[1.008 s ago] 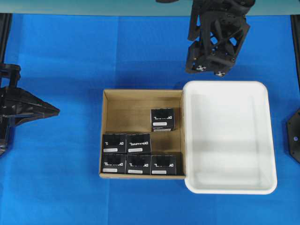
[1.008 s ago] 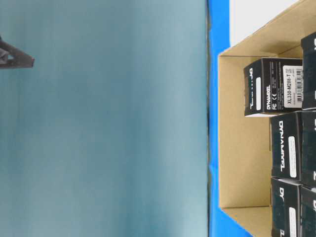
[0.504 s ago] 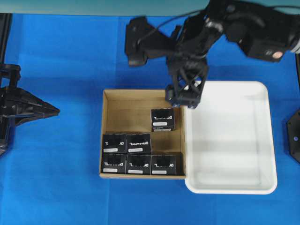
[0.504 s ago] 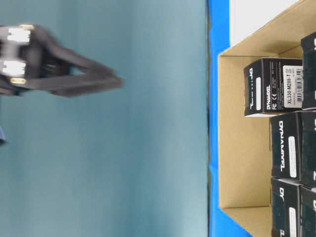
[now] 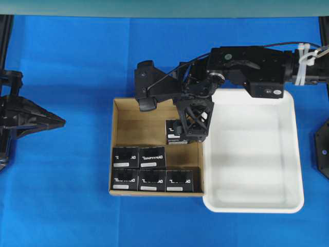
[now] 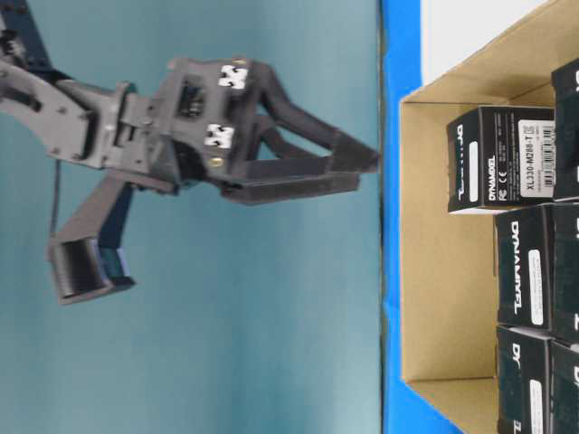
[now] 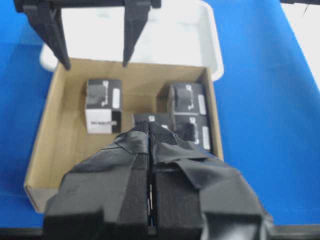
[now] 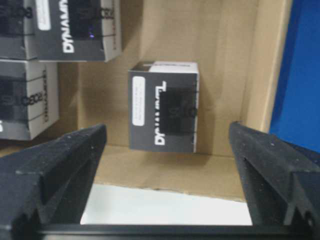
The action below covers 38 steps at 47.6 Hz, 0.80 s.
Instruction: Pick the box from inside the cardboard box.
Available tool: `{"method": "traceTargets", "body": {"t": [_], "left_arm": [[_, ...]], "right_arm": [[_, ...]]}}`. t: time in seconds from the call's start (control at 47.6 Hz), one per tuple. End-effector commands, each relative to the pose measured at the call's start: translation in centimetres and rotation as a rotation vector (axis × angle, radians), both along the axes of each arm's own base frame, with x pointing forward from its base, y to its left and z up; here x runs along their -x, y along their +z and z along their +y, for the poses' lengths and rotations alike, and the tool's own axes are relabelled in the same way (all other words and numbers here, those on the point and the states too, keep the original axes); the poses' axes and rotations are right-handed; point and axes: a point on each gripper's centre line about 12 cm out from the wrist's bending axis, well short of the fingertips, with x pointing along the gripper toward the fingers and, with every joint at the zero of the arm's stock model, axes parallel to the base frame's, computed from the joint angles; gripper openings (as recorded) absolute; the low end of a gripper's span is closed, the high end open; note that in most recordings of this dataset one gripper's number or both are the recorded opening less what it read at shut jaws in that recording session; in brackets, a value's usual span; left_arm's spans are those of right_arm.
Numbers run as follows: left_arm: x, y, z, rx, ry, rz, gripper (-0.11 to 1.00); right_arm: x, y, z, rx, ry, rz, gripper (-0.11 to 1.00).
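The cardboard box (image 5: 139,123) holds several black cartons. One carton (image 5: 172,131) stands alone near its right wall; the others sit in two rows at the front (image 5: 152,156). My right gripper (image 5: 193,133) is open and empty, hovering above the lone carton (image 8: 164,107), which shows between and beyond its fingers (image 8: 60,165). From table level the right gripper (image 6: 366,174) is still above the box rim, apart from the carton (image 6: 502,158). My left gripper (image 5: 61,122) is shut and empty, left of the cardboard box, which fills the left wrist view (image 7: 60,150) beyond the left gripper (image 7: 150,125).
A white plastic tray (image 5: 247,93) lies against the cardboard box's right wall, under the right arm. Blue cloth (image 5: 77,62) covers the table. A black mount (image 5: 323,149) sits at the right edge.
The right arm has swung down from the back of the table to over the lone carton at the cardboard box's right side. The left arm has not moved.
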Motion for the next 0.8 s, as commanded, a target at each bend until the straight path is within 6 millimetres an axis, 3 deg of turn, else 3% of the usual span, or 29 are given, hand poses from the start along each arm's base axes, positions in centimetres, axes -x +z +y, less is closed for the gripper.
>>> {"method": "traceTargets", "body": {"t": [0.0,0.273,0.777], "left_arm": [[-0.3,1.0,0.1,-0.004,0.002,-0.025,-0.05],[-0.3,1.0,0.1,-0.002,0.004,-0.026,-0.05],[-0.4,1.0,0.1,-0.003,0.004,-0.023,-0.05]], "right_arm": [[-0.2,-0.7,0.4,0.000,0.010,0.003,0.97],[0.0,-3.8,0.7,0.003,0.009,0.023,0.97],[-0.5,-7.1,0.8,0.009,0.003,0.039,0.97]]}}
